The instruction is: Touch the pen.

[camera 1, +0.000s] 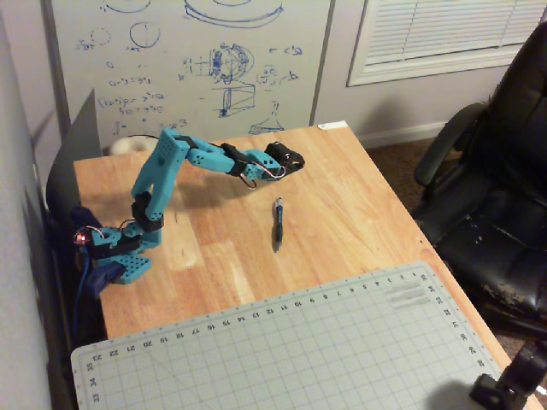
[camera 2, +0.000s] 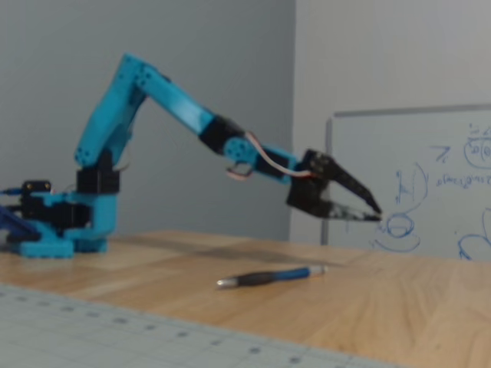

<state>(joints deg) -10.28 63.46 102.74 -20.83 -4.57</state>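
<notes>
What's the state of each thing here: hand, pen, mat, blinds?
hand: raised above the table, not touching the pen, fingers nearly shut
pen: lying flat on the wooden table, untouched
cutting mat: flat, nothing on it
window blinds: closed

Tool (camera 2: 368,211) tips blurred, perhaps nearly closed; cutting mat (camera 1: 342,359) and office chair (camera 1: 504,179) cropped by frame edges.

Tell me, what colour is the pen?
Dark blue-black pen, silvery at one end; the low side-on fixed view shows it best.
</notes>
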